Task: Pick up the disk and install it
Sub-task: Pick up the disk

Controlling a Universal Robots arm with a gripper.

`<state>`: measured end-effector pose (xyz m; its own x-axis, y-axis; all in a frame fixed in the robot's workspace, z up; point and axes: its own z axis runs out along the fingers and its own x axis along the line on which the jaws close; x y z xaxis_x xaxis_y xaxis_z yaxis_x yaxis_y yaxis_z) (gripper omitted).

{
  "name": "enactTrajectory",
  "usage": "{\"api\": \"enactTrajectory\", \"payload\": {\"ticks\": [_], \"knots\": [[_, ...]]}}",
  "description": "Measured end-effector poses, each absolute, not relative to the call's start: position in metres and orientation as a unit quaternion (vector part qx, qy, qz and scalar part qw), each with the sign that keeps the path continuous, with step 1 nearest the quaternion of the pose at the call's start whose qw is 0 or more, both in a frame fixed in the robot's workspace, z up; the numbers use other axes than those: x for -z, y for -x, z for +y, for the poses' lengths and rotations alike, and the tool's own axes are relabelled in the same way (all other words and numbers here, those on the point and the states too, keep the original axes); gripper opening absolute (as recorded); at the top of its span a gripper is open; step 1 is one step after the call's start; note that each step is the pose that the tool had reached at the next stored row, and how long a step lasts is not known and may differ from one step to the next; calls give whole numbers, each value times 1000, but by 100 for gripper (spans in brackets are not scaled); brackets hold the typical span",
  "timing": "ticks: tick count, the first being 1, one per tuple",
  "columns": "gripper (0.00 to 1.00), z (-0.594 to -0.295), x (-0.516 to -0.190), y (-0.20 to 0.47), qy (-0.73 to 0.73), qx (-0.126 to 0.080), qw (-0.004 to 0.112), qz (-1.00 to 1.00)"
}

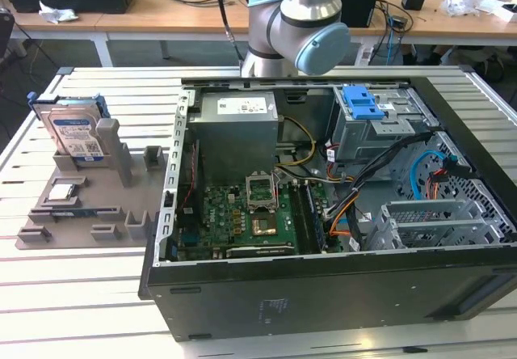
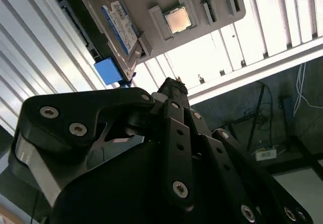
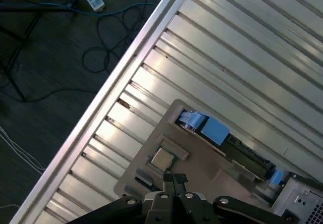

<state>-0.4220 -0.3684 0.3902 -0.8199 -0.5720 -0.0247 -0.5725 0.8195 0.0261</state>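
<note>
The disk (image 1: 77, 133) stands on edge in a slot at the back of a grey holder tray (image 1: 89, 213), at the exterior view's left. It is silver with a white-and-blue label and blue rails. In both wrist views the disk (image 2: 108, 24) (image 3: 237, 151) lies well beyond my fingertips, with nothing touching it. My black gripper (image 2: 174, 85) (image 3: 174, 177) hangs high over the tray, its two fingers closed together on nothing.
A small square chip (image 1: 63, 191) (image 3: 162, 158) sits in the tray in front of the disk. An open computer case (image 1: 323, 286) lies on the slatted metal table (image 1: 81, 294), with a blue bracket (image 1: 362, 102) on its drive cage. The arm's base and shoulder rise behind the case.
</note>
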Motion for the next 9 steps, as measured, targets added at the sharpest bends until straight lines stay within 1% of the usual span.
{"api": "enactTrajectory", "payload": {"ticks": [9], "knots": [[11,-368,-390,422,377,-17,7,926]]}}
